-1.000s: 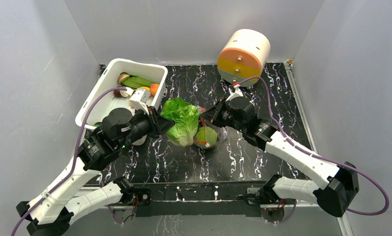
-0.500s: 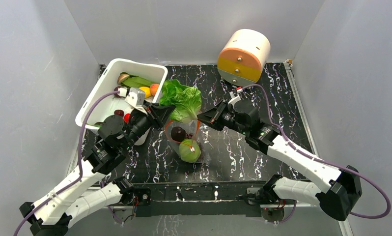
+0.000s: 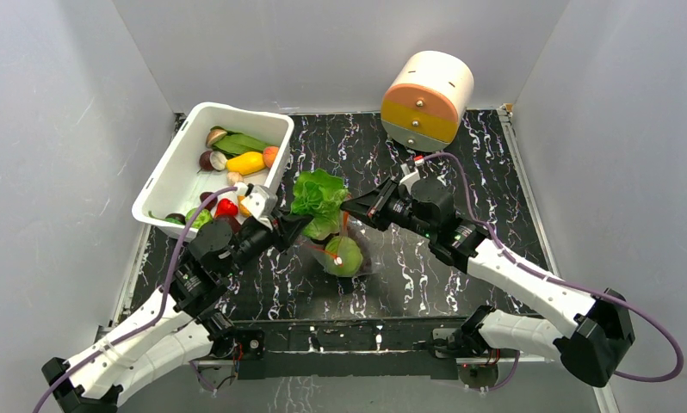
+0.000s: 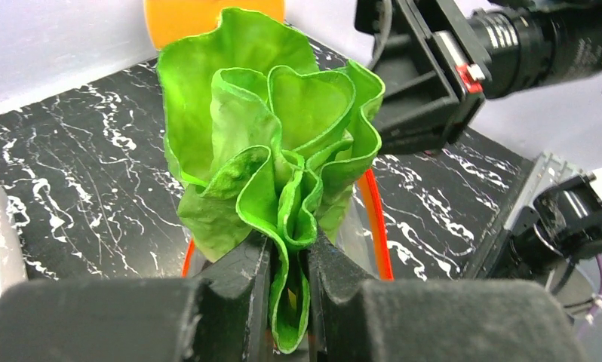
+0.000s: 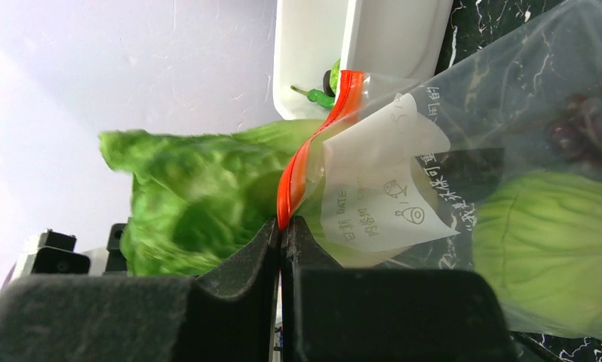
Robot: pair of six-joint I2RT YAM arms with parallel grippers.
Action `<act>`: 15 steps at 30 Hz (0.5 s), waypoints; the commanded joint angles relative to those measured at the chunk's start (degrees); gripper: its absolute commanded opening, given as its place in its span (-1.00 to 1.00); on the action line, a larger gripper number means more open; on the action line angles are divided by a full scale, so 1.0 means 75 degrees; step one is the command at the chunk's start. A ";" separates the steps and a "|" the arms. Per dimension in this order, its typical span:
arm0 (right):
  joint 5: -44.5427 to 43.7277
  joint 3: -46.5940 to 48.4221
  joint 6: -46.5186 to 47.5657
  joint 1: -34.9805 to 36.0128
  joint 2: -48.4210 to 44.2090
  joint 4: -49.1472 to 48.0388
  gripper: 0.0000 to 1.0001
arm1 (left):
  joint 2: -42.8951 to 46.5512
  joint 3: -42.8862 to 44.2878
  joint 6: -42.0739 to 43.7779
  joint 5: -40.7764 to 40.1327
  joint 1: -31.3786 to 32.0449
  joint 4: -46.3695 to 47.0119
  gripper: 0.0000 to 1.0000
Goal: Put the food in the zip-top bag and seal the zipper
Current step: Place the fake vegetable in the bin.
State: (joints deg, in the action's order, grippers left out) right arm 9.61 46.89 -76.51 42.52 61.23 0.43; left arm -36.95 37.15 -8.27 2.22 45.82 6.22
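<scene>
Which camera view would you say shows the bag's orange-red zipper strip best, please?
The right wrist view: the zipper strip runs up from the right gripper, which pinches it. The left wrist view shows part of it behind the lettuce; the top view only slivers.

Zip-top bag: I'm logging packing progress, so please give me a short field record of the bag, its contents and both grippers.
zip-top bag: clear, label patch near the mouth
zipper: orange-red, mouth open, not sealed
inside: green cabbage, dark grapes
left gripper: shut on lettuce, held at the bag's mouth
right gripper: shut on the zipper, holding the mouth up
white bin: more food inside
</scene>
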 commanded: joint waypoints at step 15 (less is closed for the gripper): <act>0.1676 0.1517 0.0487 0.0007 0.0471 -0.2047 -1.00 | -0.0624 -0.0417 0.1804 0.1923 0.0007 -0.0694 -1.00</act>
State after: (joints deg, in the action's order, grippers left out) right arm 14.76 51.11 -72.27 42.39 64.53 -0.73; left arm -38.61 34.00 2.24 14.48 45.78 3.38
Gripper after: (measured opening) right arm 0.009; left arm 0.121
